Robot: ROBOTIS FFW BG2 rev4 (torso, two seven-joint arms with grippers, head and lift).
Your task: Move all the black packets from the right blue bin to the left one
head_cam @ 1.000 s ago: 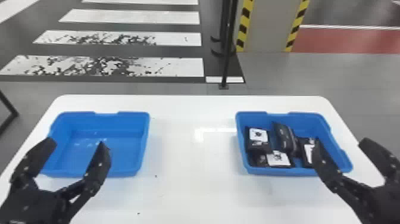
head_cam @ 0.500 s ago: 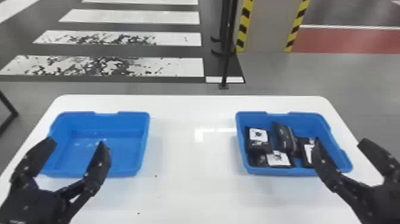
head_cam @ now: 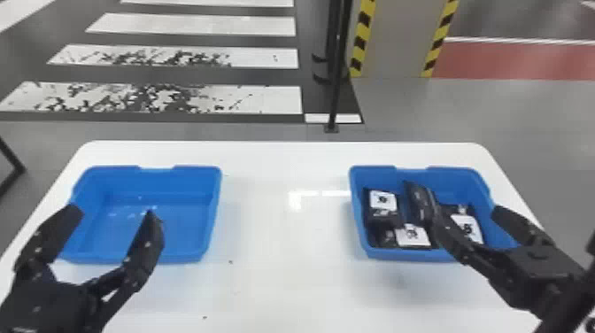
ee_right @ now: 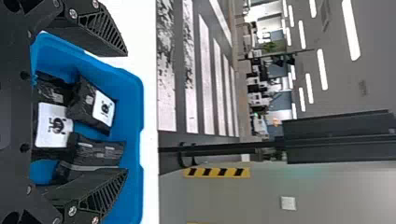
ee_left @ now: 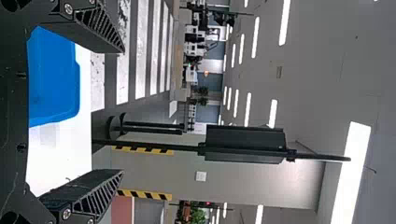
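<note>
White tabletop (head_cam: 283, 274) stretches around your left gripper (head_cam: 113, 211) and right gripper (head_cam: 466, 211), both with fingers spread; black packets (head_cam: 381, 212) lie in the right blue bin (head_cam: 398, 253), near your right fingers, the left one (head_cam: 186, 226) near your left.

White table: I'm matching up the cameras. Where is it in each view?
Head view: the white table spans the lower part.
Left wrist view: beside and beyond the left blue bin.
Right wrist view: a strip beyond the rim of the right blue bin.
Shared landmark: the white floor stripes past the table.
</note>
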